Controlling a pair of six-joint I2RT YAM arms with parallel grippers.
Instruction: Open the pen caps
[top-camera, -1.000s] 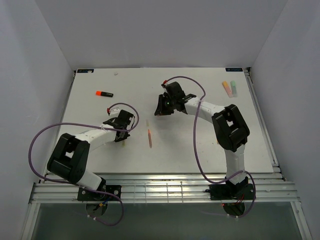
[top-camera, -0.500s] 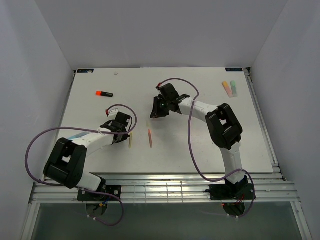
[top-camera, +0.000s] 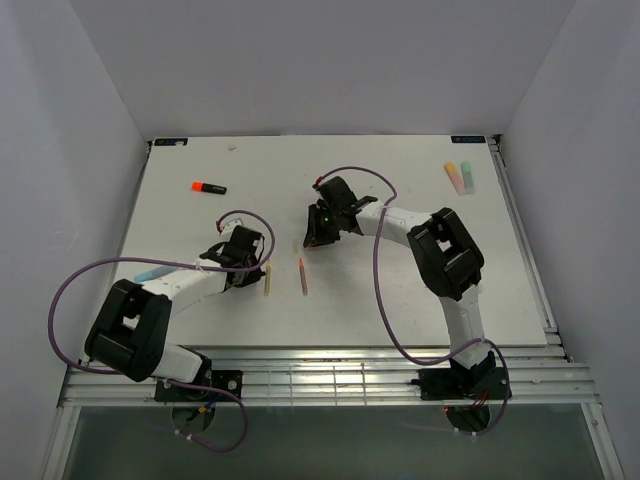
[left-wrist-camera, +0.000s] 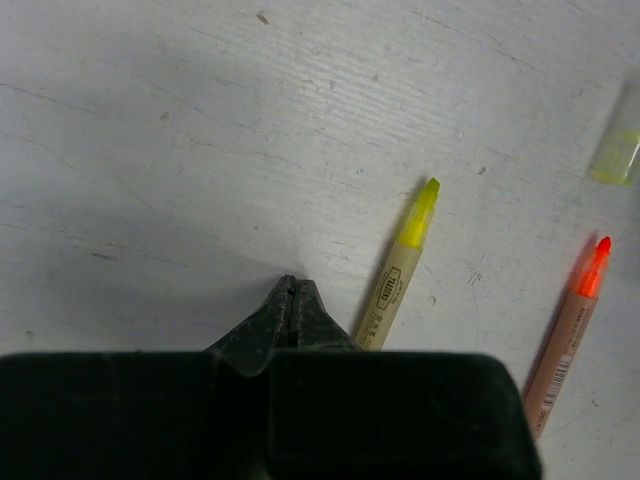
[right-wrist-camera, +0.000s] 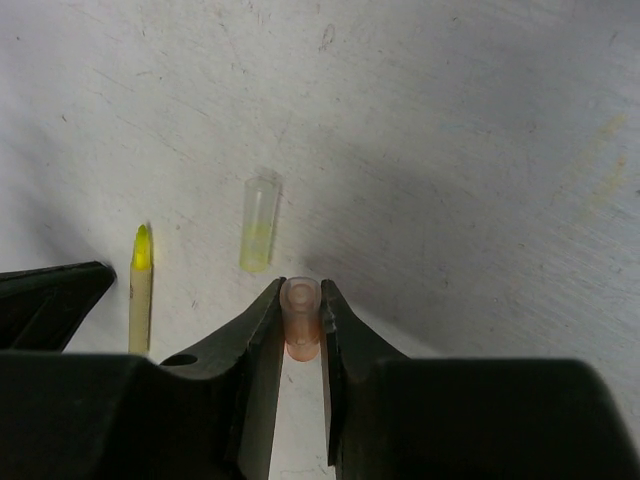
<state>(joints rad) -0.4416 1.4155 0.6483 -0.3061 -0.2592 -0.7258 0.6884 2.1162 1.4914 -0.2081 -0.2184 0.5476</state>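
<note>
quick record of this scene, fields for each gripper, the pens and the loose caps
left gripper: shut, empty, beside yellow pen
right gripper: shut on orange cap
yellow pen: uncapped, lying flat
yellow cap: loose, lying just ahead of right gripper
orange pen: uncapped, right of yellow pen
black highlighter: far left, apart from both arms
pastel pens: far right corner

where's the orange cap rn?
Right wrist view, centre: orange cap pinched in the right tool, loose yellow cap just beyond it, to the left.
</note>
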